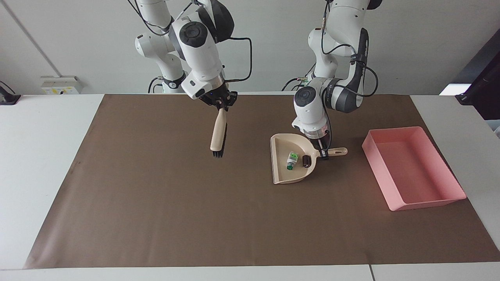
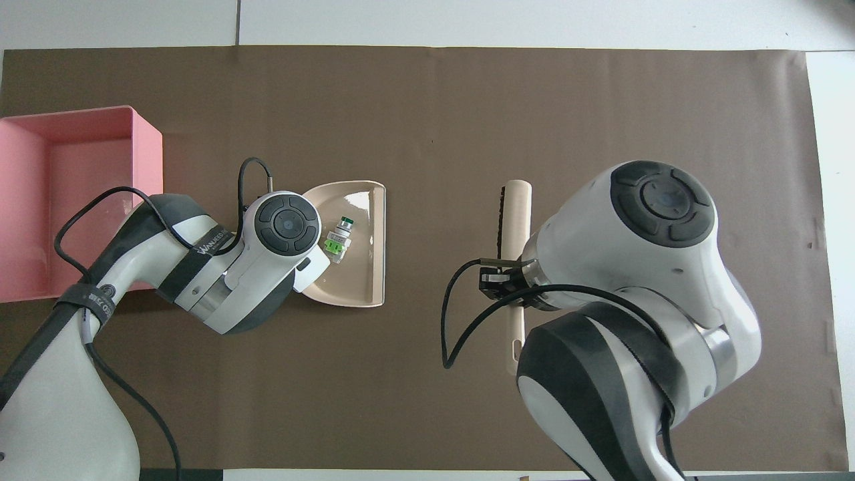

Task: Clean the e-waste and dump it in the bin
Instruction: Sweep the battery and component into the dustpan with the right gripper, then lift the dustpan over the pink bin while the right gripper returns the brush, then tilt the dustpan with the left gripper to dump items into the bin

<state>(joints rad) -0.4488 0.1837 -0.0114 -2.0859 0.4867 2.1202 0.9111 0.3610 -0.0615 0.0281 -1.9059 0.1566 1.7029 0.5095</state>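
The e-waste lies in the beige dustpan point(image 1: 282, 173): the white cylinder with a green end point(image 1: 291, 160) and the dark block point(image 1: 306, 160) beside it. My left gripper point(image 1: 323, 150) is shut on the dustpan's handle point(image 1: 336, 151), low at the mat. In the overhead view the cylinder point(image 2: 337, 239) shows in the dustpan point(image 2: 364, 284); the dark block is hidden under my left wrist. My right gripper point(image 1: 221, 104) is shut on a beige brush point(image 1: 218, 134) and holds it bristles down in the air over the mat, apart from the dustpan. The pink bin point(image 1: 414, 168) is empty.
A brown mat point(image 1: 156, 195) covers most of the white table. The bin point(image 2: 40, 200) stands at the left arm's end of the mat, beside the dustpan. The brush point(image 2: 516, 220) hangs over the mat's middle.
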